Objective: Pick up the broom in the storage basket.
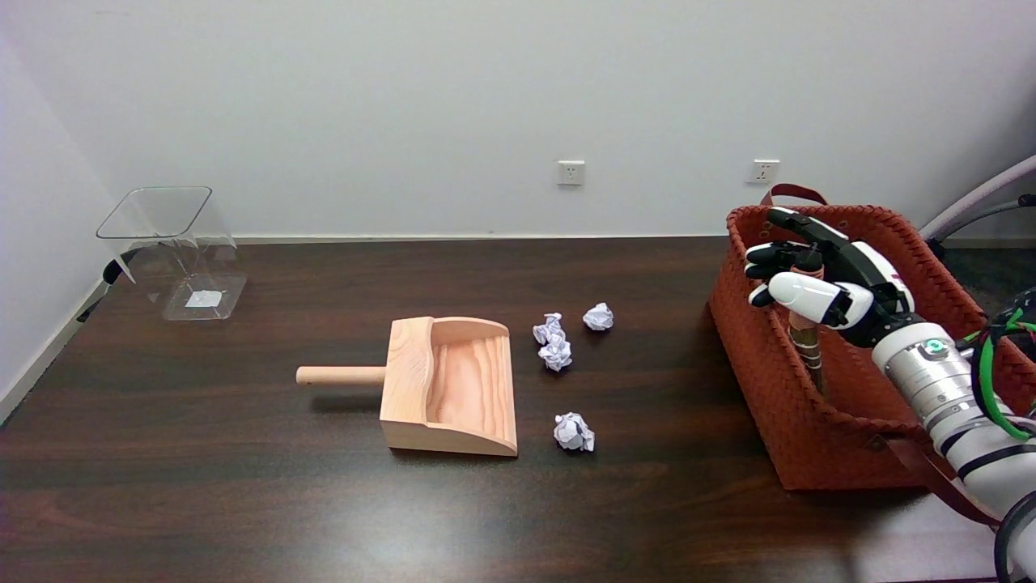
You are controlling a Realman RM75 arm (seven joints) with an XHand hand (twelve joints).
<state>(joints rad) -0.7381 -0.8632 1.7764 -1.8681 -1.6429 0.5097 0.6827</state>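
I see the dark table point(243, 502) with the woven basket point(777, 389) at its right edge, near the far corner. My right hand point(825, 283) sits over the basket's opening, fingers still open around the top of the broom point(805, 340), whose brown handle stands nearly upright inside the basket against its near-left wall. A clear bin point(174, 251) stands at the far left corner. The wooden dustpan point(449, 385) lies mid-table, handle pointing left, and four paper balls point(554, 342) lie just right of it, two of them touching
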